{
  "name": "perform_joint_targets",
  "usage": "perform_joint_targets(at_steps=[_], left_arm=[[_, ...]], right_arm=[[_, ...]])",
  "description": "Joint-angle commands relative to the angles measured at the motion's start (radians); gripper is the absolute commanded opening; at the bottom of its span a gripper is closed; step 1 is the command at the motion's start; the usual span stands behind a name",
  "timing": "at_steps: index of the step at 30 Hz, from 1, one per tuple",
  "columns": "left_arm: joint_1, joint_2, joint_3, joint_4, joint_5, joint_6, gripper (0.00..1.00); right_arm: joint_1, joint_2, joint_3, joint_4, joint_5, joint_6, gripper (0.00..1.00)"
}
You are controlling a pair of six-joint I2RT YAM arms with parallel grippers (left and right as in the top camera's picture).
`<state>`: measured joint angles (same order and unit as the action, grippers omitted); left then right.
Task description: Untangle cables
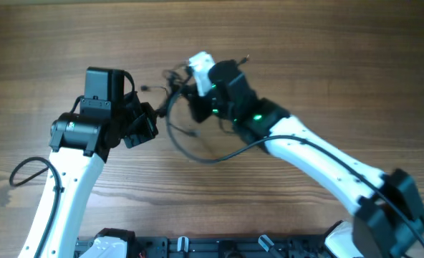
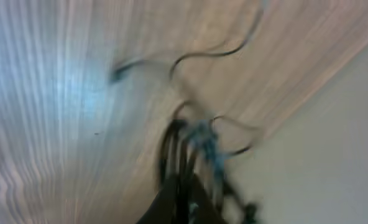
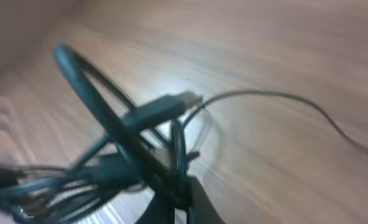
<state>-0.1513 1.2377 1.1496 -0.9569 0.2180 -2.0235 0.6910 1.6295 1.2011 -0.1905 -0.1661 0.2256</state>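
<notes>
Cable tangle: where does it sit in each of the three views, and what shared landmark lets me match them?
Overhead: the cable tangle is just left of centre, in the upper half.
Left wrist: blurred, lower centre, with strands running up.
Right wrist: lower left to centre, with one strand trailing right.
Shared landmark: the wood-grain table under it.

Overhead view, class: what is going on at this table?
Two robot arms are working on a tangle of thin black cables on the brown wooden table. The right hand is in the knot, with loops raised off the wood; the left hand is at its edge. Blur hides both grips. Nothing is separated yet.
</notes>
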Motion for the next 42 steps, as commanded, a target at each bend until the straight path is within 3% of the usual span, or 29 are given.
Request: perform_joint_targets(at_steps=[1,5,6,7,8,9,11,13,14,16,17,19,20,22,24,27,31,37,38,42], left_arm=[[-0.001,-0.007,0.006,0.0,-0.12,-0.049,0.04],[-0.001,-0.007,0.006,0.002,-0.156,-0.049,0.05],[-0.001,-0.007,0.006,0.002,-0.157,-0.049,0.1],[-0.001,-0.007,0.006,0.002,-0.156,-0.049,0.22],[-0.003,-0.007,0.006,0.002,-0.156,-0.048,0.57],[-0.005,-0.007,0.006,0.001,-0.156,-0.048,1.0],[-0.005,-0.007,0.006,-0.003,-0.146,-0.025,1.0],[-0.005,-0.007,0.006,0.103,-0.078,0.389,1.0],[-0.005,-0.007,0.006,0.315,0.134,0.941,1.0],[-0.026,-0.007,0.006,0.453,0.435,1.358,1.0],[-0.056,-0.007,0.006,0.455,0.43,1.442,1.0],[-0.145,-0.001,0.006,0.455,0.299,1.463,0.78],[-0.232,0.018,0.006,0.475,0.19,1.471,0.71],[-0.328,0.05,0.006,0.476,0.064,1.512,0.63],[-0.402,0.073,0.006,0.479,0.146,1.615,0.67],[-0.421,0.073,0.006,0.455,0.238,1.68,0.58],[-0.421,0.085,0.006,0.418,0.183,1.68,0.51],[-0.484,0.151,0.006,0.43,0.171,1.681,0.54],[-0.5,0.167,0.006,0.42,0.114,1.68,0.36],[-0.503,0.203,0.006,0.414,0.042,1.68,0.04]], right_arm=[[-0.126,-0.183,0.014,-0.278,0.139,0.006,0.04],[-0.283,-0.279,0.014,-0.506,0.129,0.011,0.04],[-0.299,-0.288,0.014,-0.509,0.075,0.01,0.04],[-0.302,-0.288,0.014,-0.497,-0.003,0.01,0.04],[-0.301,-0.286,0.014,-0.478,-0.077,0.011,0.04],[-0.301,-0.28,0.014,-0.448,-0.168,0.016,0.05],[-0.301,-0.272,0.014,-0.422,-0.19,0.1,0.05],[-0.301,-0.264,0.014,-0.416,-0.187,0.179,0.04],[-0.301,-0.264,0.014,-0.42,-0.187,0.177,0.04],[-0.301,-0.264,0.014,-0.423,-0.217,0.186,0.05],[-0.301,-0.264,0.014,-0.431,-0.22,0.231,0.04],[-0.301,-0.264,0.014,-0.483,-0.22,0.375,0.05],[-0.301,-0.264,0.014,-0.527,-0.225,0.478,0.04],[-0.302,-0.264,0.014,-0.53,-0.269,0.547,0.04],[-0.308,-0.264,0.014,-0.547,-0.269,0.642,0.04],[-0.359,-0.264,0.014,-0.623,-0.281,0.716,0.04],[-0.423,-0.264,0.014,-0.663,-0.512,0.554,0.04],[-0.423,-0.264,0.014,-0.685,-0.523,0.534,0.04],[-0.423,-0.264,0.014,-0.686,-0.523,0.533,0.04],[-0.423,-0.264,0.014,-0.694,-0.523,0.501,0.04]])
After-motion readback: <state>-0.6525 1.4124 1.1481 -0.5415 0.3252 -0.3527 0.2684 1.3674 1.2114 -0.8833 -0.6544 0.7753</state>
